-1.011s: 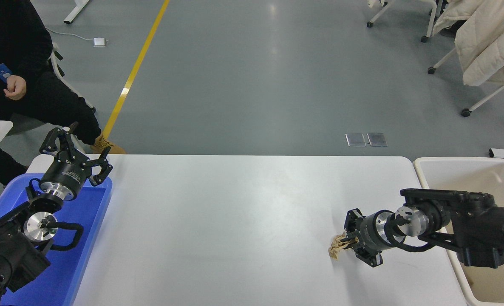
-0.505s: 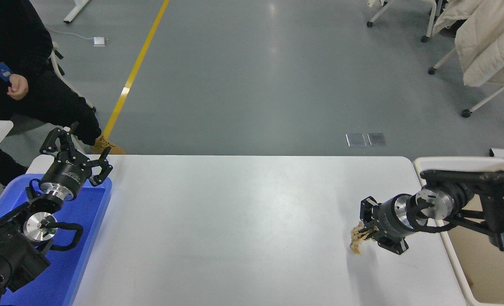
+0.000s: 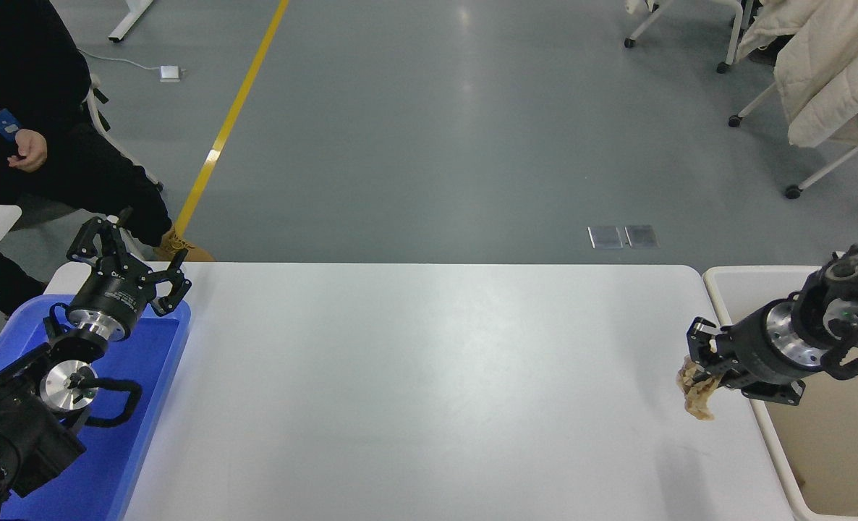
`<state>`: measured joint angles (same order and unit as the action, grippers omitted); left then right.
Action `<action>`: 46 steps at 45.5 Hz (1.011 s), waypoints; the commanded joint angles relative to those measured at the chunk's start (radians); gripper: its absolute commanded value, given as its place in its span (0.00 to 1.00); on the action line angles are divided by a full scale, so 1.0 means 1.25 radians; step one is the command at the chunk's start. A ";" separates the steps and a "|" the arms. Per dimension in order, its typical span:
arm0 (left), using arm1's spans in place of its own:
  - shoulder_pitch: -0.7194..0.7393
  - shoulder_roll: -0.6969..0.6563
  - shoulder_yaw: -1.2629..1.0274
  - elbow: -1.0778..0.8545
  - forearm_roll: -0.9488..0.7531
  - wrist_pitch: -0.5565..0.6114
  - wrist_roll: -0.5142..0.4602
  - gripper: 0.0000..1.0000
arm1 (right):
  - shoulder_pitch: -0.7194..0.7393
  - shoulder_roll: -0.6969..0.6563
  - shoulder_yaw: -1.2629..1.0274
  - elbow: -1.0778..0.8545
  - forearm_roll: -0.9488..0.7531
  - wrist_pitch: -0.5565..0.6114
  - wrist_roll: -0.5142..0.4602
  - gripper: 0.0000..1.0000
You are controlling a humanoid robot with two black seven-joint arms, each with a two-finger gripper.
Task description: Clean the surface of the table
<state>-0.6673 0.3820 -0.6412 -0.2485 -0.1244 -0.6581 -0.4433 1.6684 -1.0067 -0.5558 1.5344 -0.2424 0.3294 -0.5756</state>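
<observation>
- Right gripper (image 3: 698,362) clenched on a crumpled brown paper scrap (image 3: 697,391), lifted above the table surface (image 3: 414,391) near its right edge.
- Beige bin (image 3: 776,449) just right; contents unclear.
- Left gripper (image 3: 126,255) spread wide, parked over the blue tray (image 3: 129,427), far left.

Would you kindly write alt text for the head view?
The right gripper holds a crumpled brown paper scrap above the white table's right edge, beside a beige bin. The left gripper is parked over a blue tray.
</observation>
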 commanded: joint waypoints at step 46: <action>0.000 0.000 0.000 0.000 0.000 0.000 0.000 1.00 | -0.140 -0.093 0.301 -0.506 -0.141 0.252 0.078 0.00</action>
<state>-0.6673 0.3819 -0.6412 -0.2485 -0.1243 -0.6581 -0.4433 1.6757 -1.1893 -0.2346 1.1248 -0.4551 0.7866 -0.5394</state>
